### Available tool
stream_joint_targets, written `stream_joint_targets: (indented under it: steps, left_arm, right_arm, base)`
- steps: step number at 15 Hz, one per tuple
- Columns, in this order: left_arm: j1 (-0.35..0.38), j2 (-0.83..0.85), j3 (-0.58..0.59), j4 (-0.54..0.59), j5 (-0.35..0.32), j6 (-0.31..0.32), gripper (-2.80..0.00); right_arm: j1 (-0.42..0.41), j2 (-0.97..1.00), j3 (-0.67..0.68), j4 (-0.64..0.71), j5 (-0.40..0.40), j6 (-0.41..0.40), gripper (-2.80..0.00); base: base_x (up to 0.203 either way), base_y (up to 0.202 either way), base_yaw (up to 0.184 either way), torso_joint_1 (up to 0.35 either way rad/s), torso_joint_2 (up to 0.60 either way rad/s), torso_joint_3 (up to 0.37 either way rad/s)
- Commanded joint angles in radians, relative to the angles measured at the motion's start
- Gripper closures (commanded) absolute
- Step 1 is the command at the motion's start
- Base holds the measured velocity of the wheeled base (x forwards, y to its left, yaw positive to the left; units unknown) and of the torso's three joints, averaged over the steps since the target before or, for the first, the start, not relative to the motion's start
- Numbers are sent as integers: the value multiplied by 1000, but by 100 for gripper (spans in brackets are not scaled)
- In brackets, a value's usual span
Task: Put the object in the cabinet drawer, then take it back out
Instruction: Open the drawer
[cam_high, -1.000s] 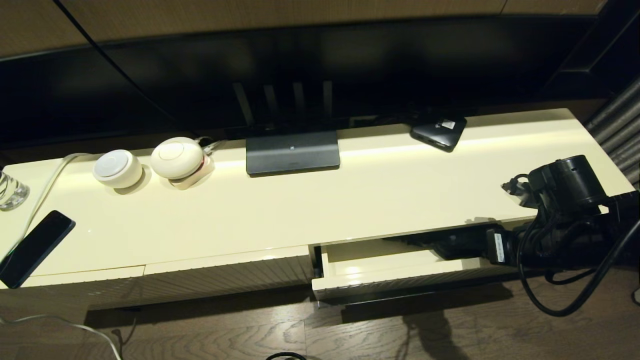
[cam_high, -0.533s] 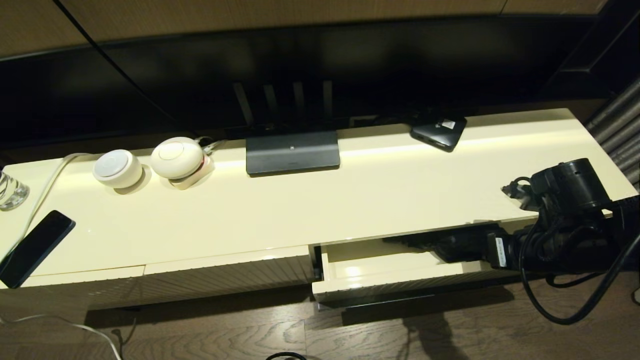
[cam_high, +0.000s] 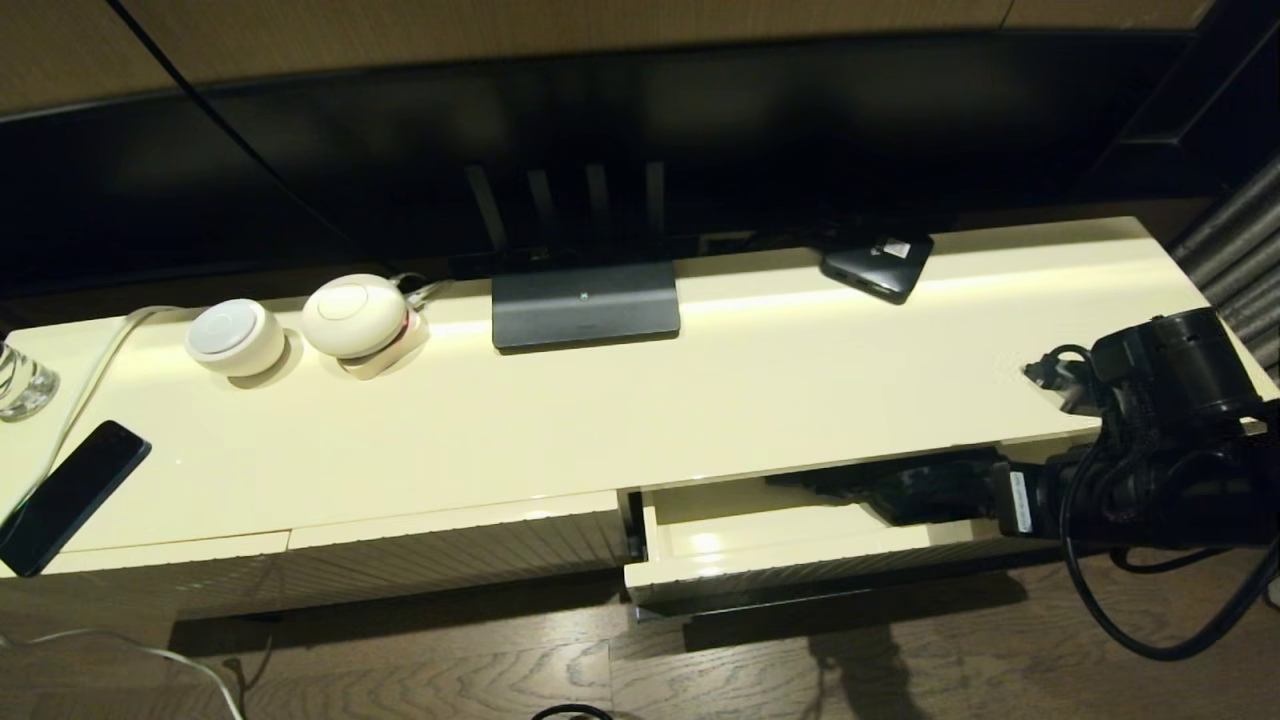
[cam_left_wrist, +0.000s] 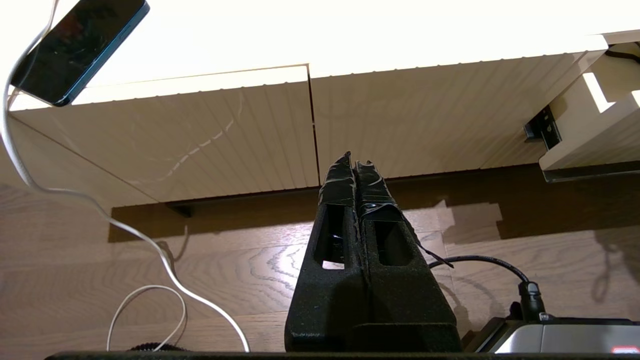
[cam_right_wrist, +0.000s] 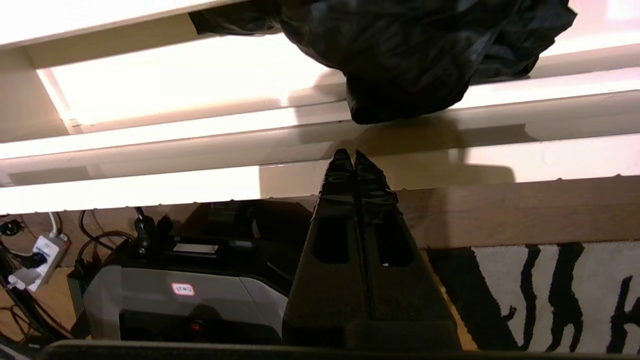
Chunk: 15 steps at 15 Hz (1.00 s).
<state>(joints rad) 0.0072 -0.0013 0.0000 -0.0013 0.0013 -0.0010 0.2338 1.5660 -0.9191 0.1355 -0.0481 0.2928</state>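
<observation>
The cabinet drawer (cam_high: 720, 532) stands pulled out at the cabinet's lower right, its smooth cream inside showing. The black umbrella (cam_high: 850, 482) lies in the drawer's right half, partly under the cabinet top; its bunchy fabric (cam_right_wrist: 415, 55) hangs over the drawer's edge. My right gripper (cam_right_wrist: 354, 155) is shut and empty, its tips just off the drawer's outer face and apart from the umbrella. The right arm (cam_high: 1150, 480) reaches in from the right. My left gripper (cam_left_wrist: 354, 159) is shut and empty, low before the closed ribbed panels (cam_left_wrist: 310, 130), out of the head view.
On the cabinet top sit a dark phone (cam_high: 65, 495), two white round devices (cam_high: 235, 337), a grey router and a small black labelled box (cam_high: 878, 262). A white cable (cam_left_wrist: 150, 250) loops on the wood floor. My grey base (cam_right_wrist: 175, 295) and a patterned rug (cam_right_wrist: 550, 295) lie below.
My right arm has moved slightly to the right, still at the drawer. The umbrella has stayed lying in the drawer, and the drawer has not moved.
</observation>
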Motion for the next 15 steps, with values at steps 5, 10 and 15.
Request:
stream_joint_targets:
  steps: [5,10,15]
  left_arm:
    - [0,1,3,0,0,-1,0]
    - [0,1,3,0,0,-1,0]
    - [0,1,3,0,0,-1,0]
  right_arm:
    - [-11,23,-7,-5,-4,2,0]
    - [-60,74,-14,-71,-9,-32,0]
    - [-60,92,-11,-91,-7,-37,0]
  base:
    - [0,0,0,0,0,0]
    - [0,0,0,0,0,0]
    - [0,0,0,0,0,0]
